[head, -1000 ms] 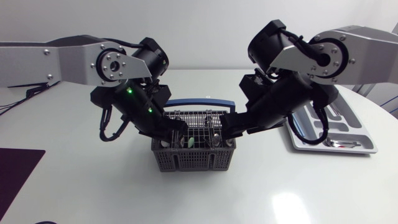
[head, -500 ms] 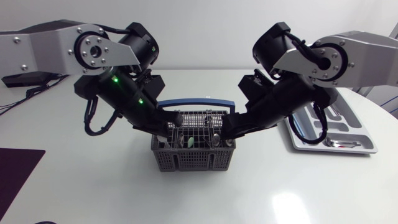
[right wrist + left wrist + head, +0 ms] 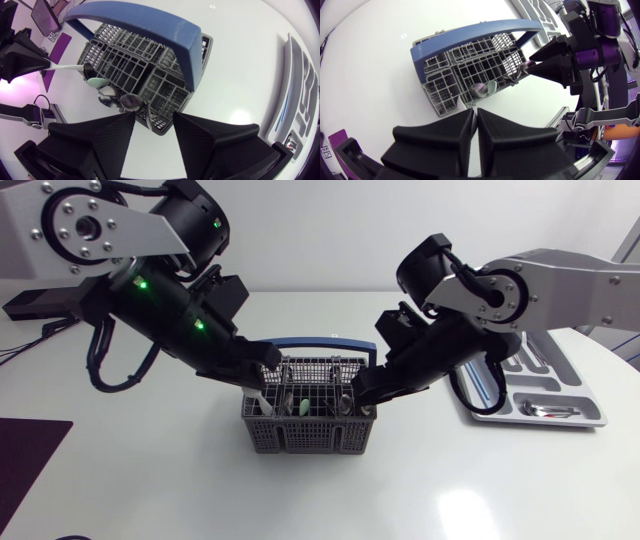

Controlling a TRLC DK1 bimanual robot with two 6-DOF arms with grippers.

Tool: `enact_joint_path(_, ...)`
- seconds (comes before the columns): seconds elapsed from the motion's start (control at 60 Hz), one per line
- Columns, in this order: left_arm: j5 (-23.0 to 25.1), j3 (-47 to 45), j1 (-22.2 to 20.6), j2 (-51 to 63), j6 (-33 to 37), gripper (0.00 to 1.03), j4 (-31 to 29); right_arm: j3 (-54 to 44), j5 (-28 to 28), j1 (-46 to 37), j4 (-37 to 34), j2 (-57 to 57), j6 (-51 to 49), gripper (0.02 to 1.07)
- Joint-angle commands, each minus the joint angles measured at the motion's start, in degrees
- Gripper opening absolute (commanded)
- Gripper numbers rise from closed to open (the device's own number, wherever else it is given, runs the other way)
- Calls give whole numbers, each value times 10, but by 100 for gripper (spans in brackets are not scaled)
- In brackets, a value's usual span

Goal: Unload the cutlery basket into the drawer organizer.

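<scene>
Robotics lab: left arm [image 3: 130,240], right arm [image 3: 560,280] over white table [image 3: 500,480].

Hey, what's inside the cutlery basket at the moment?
I see metal spoons, a mint-green utensil head and a white handle that the left pincer grips. The basket has grid walls hiding their lower ends; its blue handle covers some compartments.

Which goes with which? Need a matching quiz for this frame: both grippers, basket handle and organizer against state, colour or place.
1. left gripper
2. right gripper
3. basket handle
4. drawer organizer

A. blue
B. open, at one end of the cutlery basket
C. shut on a white-handled utensil
D. lying flat, apart from the cutlery basket

Pairs: 1-C, 2-B, 3-A, 4-D.
</scene>
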Motion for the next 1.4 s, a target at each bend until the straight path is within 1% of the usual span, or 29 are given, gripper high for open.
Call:
enact_joint_path(0.0,3,20,0,-10,-1,4,-3,-17,-3,-4,7,13,-9,54)
enact_joint_path(0.017,3,20,0,-10,-1,4,-3,-18,-3,-5,11,14,-9,51)
enact_joint_path(0.067,3,20,-1,-10,-1,4,-3,-18,-3,-5,16,15,-9,48)
enact_joint_path(0.217,3,24,-4,-20,-6,4,-3,-18,-3,-7,19,21,-10,47)
enact_joint_path(0.283,2,26,-4,-24,-10,4,-4,-18,-3,-7,20,22,-10,44)
enact_joint_path(0.433,2,30,-3,-31,-13,4,-9,-16,-2,-5,20,22,-10,43)
enact_joint_path(0.5,2,32,-3,-32,-13,4,-15,-15,-2,-4,21,22,-10,38)
enact_joint_path(0.583,1,33,-3,-34,-18,4,-17,-14,-1,-3,21,23,-9,37)
enact_joint_path(0.617,1,33,-3,-37,-19,4,-17,-14,0,-2,21,25,-8,33)
enact_joint_path(0.667,1,34,-4,-38,-21,4,-20,-15,0,0,21,28,-8,32)
enact_joint_path(0.8,1,38,-6,-40,-28,4,-26,-17,0,7,15,31,-8,20)
enact_joint_path(0.833,1,43,-7,-40,-29,4,-31,-17,0,8,13,30,-9,20)
enact_joint_path(0.867,1,45,-8,-42,-29,4,-32,-16,0,10,13,27,-8,16)
enact_joint_path(1.067,-2,54,-8,-50,-30,4,-42,-13,0,21,8,3,-3,10)
enact_joint_path(1.083,-2,55,-9,-50,-30,4,-44,-13,0,22,8,1,-2,8)
enact_joint_path(1.383,-15,60,-16,-65,-34,4,-62,-7,0,27,-5,-23,2,8)
